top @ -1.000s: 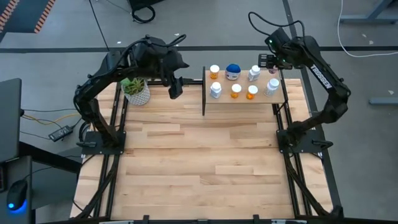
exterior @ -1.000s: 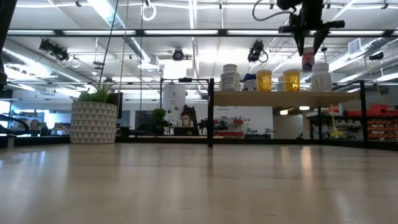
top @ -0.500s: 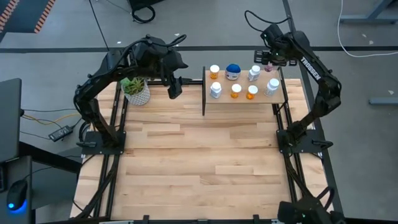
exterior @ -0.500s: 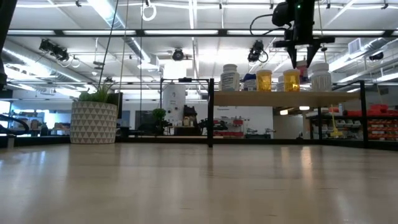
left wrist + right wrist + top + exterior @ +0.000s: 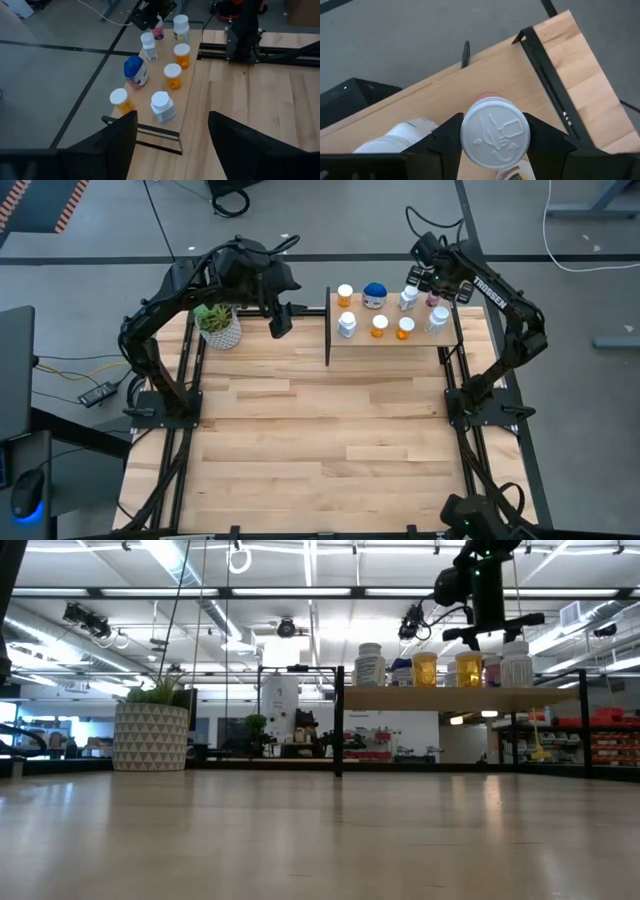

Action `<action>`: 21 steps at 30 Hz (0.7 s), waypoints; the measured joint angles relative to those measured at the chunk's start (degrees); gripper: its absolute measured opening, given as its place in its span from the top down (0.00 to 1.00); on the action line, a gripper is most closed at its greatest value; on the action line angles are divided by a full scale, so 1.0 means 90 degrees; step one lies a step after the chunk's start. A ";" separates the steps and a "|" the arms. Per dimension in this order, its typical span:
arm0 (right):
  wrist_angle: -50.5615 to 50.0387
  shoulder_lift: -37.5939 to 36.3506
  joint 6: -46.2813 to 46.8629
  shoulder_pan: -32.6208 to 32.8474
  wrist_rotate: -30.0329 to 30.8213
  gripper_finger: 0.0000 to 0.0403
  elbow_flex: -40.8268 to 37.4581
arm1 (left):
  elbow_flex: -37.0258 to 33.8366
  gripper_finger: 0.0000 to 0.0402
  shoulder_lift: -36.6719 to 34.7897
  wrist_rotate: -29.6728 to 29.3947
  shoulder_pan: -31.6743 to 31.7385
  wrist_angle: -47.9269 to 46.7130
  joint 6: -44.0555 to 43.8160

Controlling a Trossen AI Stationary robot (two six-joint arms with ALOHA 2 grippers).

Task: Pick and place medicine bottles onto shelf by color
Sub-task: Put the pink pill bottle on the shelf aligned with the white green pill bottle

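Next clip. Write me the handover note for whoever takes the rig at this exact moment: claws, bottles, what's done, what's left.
Right claw: shut on the pink bottle, holding it by its white cap at the back right of the shelf; the views do not settle whether it has touched down.
Left claw: open, empty, waiting above the table beside the potted plant.
On the shelf: seven other bottles, namely three orange ones, the blue bottle and three white or clear ones.
Done: no bottles remain on the tabletop.
Left: release the pink bottle, pull the right arm away, then check the colour grouping.
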 joint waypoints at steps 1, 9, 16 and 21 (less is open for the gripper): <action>0.0032 0.0000 0.0065 0.0022 0.0032 0.53 -0.0040 | 0.0000 0.38 0.0000 0.0000 -0.0002 -0.0028 0.0000; 0.0107 -0.0002 0.0135 0.0032 0.0246 0.52 -0.0087 | 0.0000 0.41 0.0002 0.0002 0.0000 -0.0094 0.0005; 0.0139 -0.0002 0.0499 0.0032 0.0294 0.51 -0.0087 | 0.0000 0.42 0.0002 0.0002 -0.0002 -0.0089 0.0005; 0.0128 -0.0002 0.1118 0.0032 0.0296 0.51 -0.0087 | 0.0000 0.42 0.0002 0.0001 -0.0002 -0.0089 0.0005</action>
